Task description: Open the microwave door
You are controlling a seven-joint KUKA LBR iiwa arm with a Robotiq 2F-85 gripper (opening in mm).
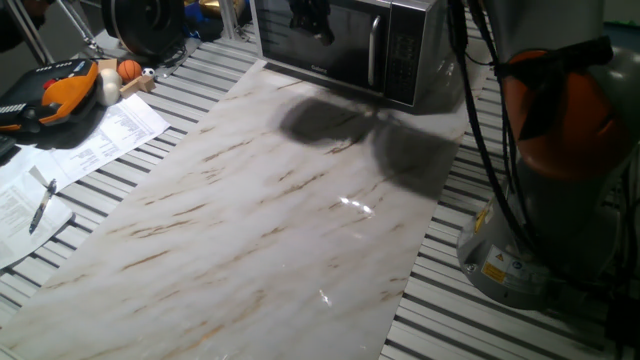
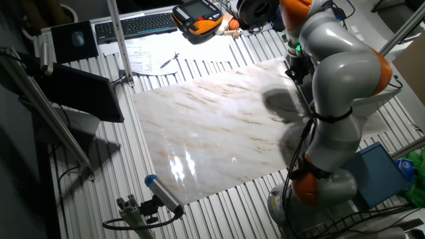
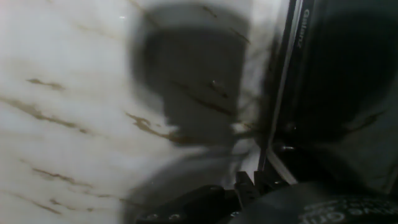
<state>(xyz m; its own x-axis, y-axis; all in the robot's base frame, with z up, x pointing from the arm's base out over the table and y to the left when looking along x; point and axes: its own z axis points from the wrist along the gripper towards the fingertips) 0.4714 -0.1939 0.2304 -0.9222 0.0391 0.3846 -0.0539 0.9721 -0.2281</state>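
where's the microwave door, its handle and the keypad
microwave door (image 1: 325, 40): one fixed view, on the dark glass window
handle (image 1: 376, 52): one fixed view, midway down the vertical silver bar
keypad (image 1: 404, 55): one fixed view, on the dark button strip

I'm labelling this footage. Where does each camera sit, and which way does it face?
One fixed view: low over the marble slab, facing the microwave; the arm's base at right, the claw before the microwave door.
The other fixed view: high on the side by the arm's base, facing the keyboard; the arm fills the right.
Hand view: on the hand, looking down past the door's edge; fingers show.
All share the slab.
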